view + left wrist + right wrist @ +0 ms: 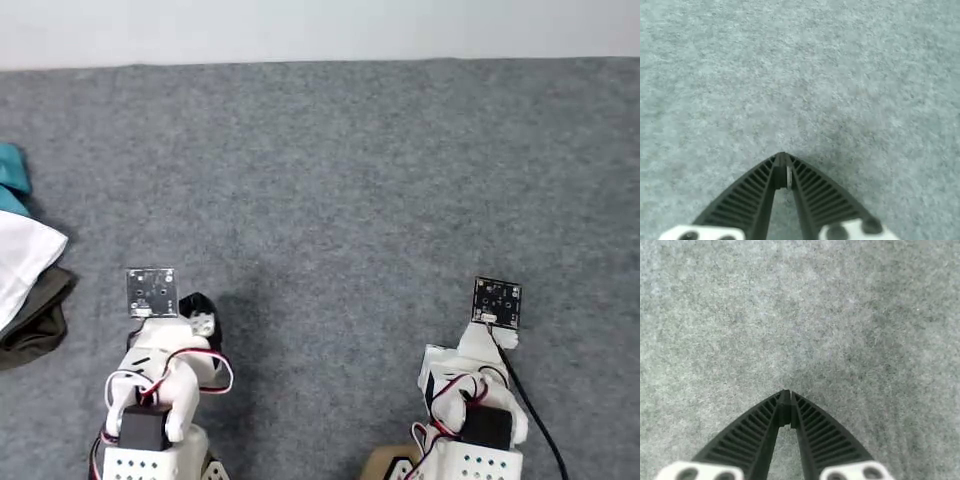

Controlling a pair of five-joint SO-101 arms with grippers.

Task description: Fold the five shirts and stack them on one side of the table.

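Observation:
A pile of shirts lies at the table's left edge in the high view: a teal shirt (12, 180) at the back, a white shirt (22, 262) over a dark olive shirt (38, 318). My left gripper (784, 159) is shut, its black ribbed fingers meeting at the tips over bare grey felt, with nothing held. My right gripper (785, 395) is likewise shut and empty above the felt. Both arms sit folded back at the near edge, the left arm (160, 380) close to the pile and the right arm (478, 395) far from it.
Grey felt (340, 180) covers the whole table up to a white wall at the back. A brown patch (388, 462) shows at the near edge beside the right arm's base.

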